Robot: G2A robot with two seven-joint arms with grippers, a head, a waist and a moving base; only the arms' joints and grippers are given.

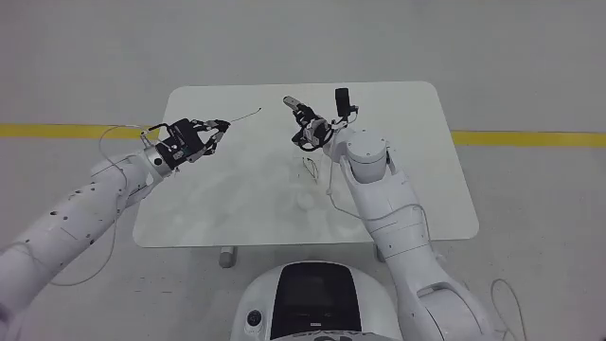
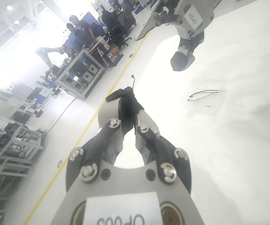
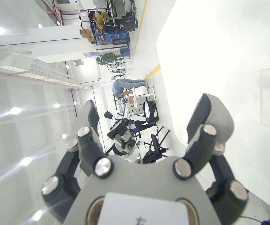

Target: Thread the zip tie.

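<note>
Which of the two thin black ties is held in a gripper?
The zip tie clamped in the shut left gripper, its end poking out beyond it. The other tie lies loose on the table, near the open right gripper.

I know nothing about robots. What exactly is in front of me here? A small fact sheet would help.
Table: white, rounded corners
Left gripper: shut on the zip tie, whose thin black end sticks out past the fingers
Right gripper: open, holding nothing
Loose strand: thin and dark, lying on the table near the right gripper; possibly another tie
Threading: not yet done
</note>
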